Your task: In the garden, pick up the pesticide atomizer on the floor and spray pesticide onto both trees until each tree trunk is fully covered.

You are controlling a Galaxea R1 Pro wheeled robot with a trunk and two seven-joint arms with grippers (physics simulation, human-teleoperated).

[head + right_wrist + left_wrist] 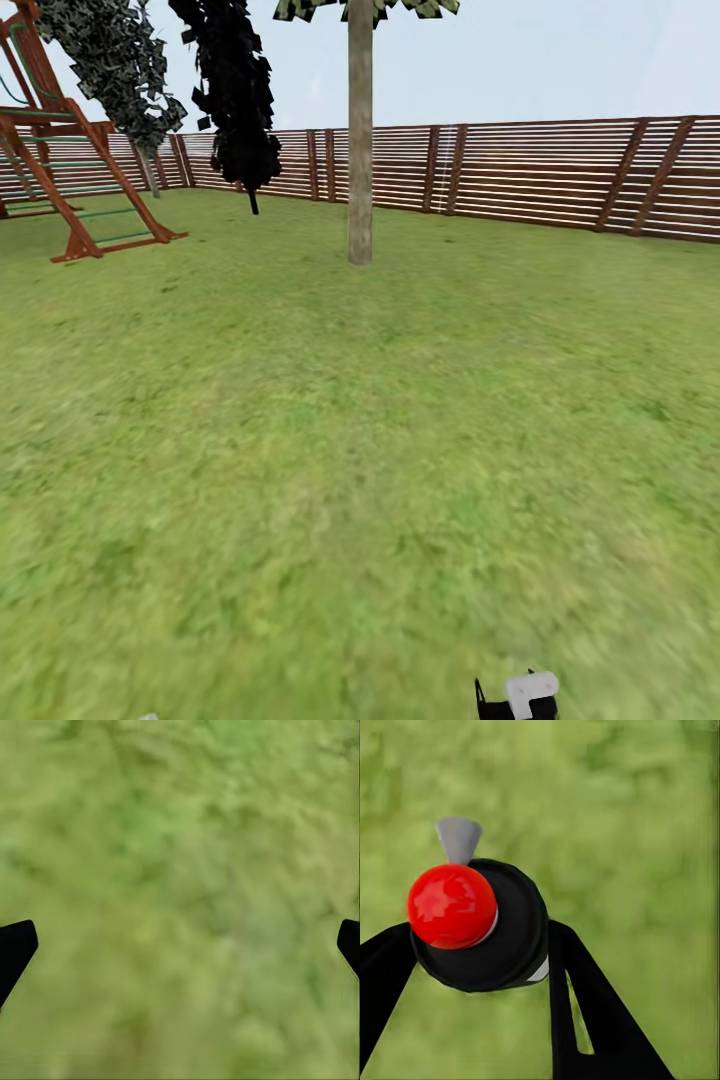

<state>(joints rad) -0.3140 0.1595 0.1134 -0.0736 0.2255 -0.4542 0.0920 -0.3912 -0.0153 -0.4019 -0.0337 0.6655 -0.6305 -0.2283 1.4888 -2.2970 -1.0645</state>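
In the left wrist view my left gripper is shut on the pesticide atomizer, a round black bottle seen from above with a glossy red cap and a small grey nozzle. Blurry green grass floor lies below it. My right gripper is open over bare grass, its black fingertips far apart with nothing between them. In the head view one tree trunk, a tall pale grey-brown column, stands ahead at the middle of the lawn, its foliage cut off at the top edge.
A brown slatted fence rings the back of the garden. A red-brown wooden play frame stands at the far left. Two dark-leaved trees stand near the fence behind it. Open grass stretches between me and the trunk. A white and black arm part shows at the bottom edge.
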